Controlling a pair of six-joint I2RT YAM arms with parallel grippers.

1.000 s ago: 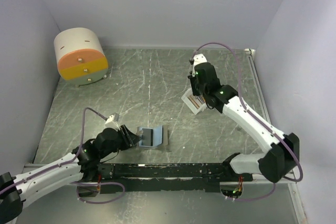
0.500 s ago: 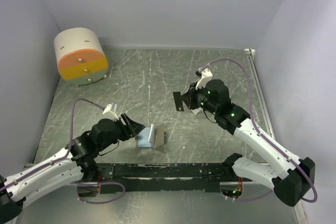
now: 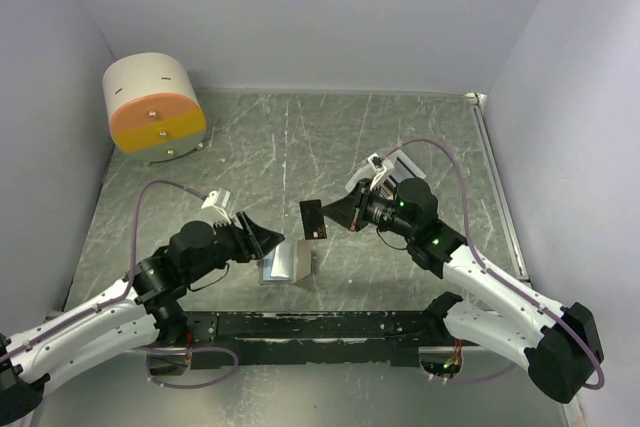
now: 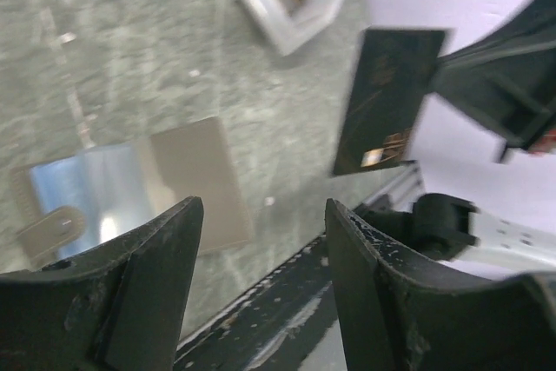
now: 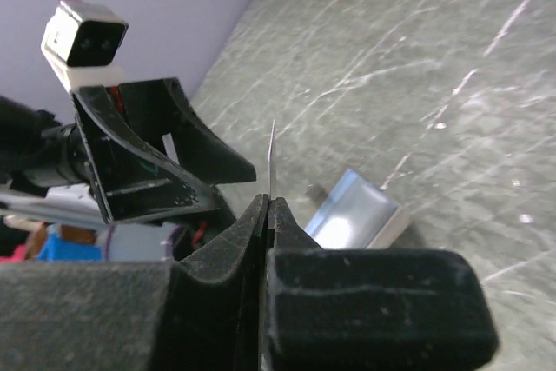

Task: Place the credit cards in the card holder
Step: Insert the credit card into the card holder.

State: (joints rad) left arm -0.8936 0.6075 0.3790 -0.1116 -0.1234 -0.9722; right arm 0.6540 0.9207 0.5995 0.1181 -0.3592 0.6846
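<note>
our right claw (image 5: 267, 206) is pinched shut on a dark credit card (image 3: 313, 219), held edge-up past its tips. below and beyond lies the card holder (image 3: 285, 263), blue inside showing. facing us, our left claw (image 4: 261, 215) stands wide and empty.

Arms (image 3: 90, 322): white shells, black joints, small green lights.
Cables (image 3: 160, 185): mauve, looping along each arm.
Fingers (image 4: 148, 293): matte black, scuffed, wedge-shaped.
Wrist camera (image 5: 84, 36): white box, black front.
</note>
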